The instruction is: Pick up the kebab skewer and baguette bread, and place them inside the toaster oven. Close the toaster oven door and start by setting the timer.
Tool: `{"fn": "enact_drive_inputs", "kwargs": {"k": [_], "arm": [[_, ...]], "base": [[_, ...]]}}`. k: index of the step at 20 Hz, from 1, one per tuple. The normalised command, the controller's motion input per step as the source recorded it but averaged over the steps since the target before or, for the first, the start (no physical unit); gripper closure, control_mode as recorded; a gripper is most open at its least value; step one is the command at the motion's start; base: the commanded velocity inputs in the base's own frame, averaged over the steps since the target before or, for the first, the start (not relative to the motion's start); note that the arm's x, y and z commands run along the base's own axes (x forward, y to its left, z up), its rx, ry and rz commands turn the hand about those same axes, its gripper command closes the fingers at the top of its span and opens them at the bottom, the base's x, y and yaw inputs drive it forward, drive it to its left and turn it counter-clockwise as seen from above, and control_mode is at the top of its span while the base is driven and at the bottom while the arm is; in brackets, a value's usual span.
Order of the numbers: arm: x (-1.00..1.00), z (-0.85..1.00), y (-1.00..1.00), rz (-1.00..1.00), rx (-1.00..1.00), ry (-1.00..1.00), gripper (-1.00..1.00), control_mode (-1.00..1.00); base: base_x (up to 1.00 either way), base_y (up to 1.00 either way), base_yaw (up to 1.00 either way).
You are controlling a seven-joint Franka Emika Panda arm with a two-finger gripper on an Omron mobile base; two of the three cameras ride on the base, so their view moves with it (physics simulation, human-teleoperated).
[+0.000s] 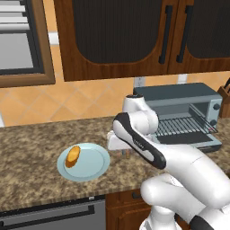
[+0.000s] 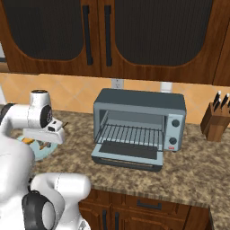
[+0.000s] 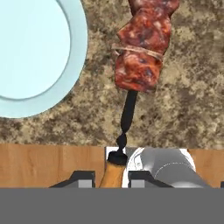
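Left base view: bread sits on the plate; oven door is down.
Right base view: skewer tip pokes past the hand.
Hand view: gripper pinches the skewer handle above the counter. Judgement: carry level, enter rack slowly.

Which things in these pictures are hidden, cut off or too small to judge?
- Skewer: its far end is cut off by the top edge of the hand view; in the left base view the arm covers nearly all of it.
- Hand: its fingertips barely rise above the bottom band, so contact with the skewer is unclear.
- Plate: mostly behind the arm in the right base view.
- Oven knobs: markings too small.
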Motion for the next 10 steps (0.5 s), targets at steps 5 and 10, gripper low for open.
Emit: {"fn": "enact_drive_inputs", "kwargs": {"k": [5,10], "arm": [[-0.23,0.54,-1.00,-0.08,0.05,0.05,1.00,-1.00],[0.00,0.48,-0.87,-0.19,0.02,0.00,1.00,-1.00]], "base": [[0.00,0.00,0.00],[0.00,0.00,0.00]]}}
